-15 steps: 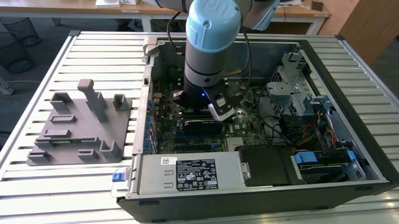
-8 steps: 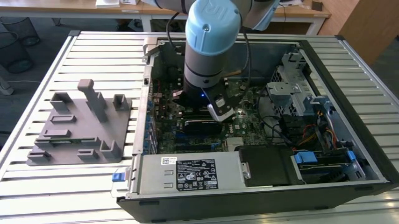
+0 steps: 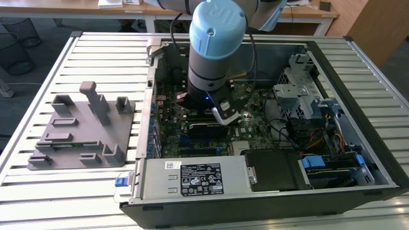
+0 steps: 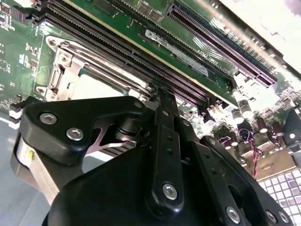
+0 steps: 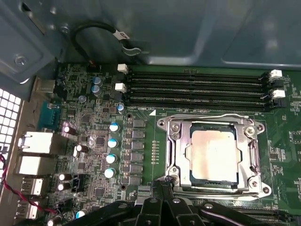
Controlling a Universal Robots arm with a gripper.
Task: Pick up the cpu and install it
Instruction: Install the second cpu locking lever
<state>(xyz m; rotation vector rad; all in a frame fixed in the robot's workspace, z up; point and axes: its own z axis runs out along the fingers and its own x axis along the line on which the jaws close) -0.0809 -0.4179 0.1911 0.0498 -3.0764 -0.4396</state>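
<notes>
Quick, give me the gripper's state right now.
Gripper: shut, holding nothing, fingertips together at the edge of the socket frame; the cpu already sits in the socket.

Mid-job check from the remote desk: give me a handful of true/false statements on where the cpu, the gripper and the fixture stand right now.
1. The cpu lies inside the socket frame on the motherboard. True.
2. The gripper grips the cpu. False: its fingertips sit at the frame's edge, beside the chip, holding nothing.
3. The grey fixture stands outside the computer case, to the exterior view's left. True.
4. The cpu rests on the grey fixture. False: it is in the socket, as the first wrist view shows.
5. The arm reaches down into the open case. True.
6. Memory modules fill the long slots beside the socket. False: all but one of the slots look empty.
</notes>
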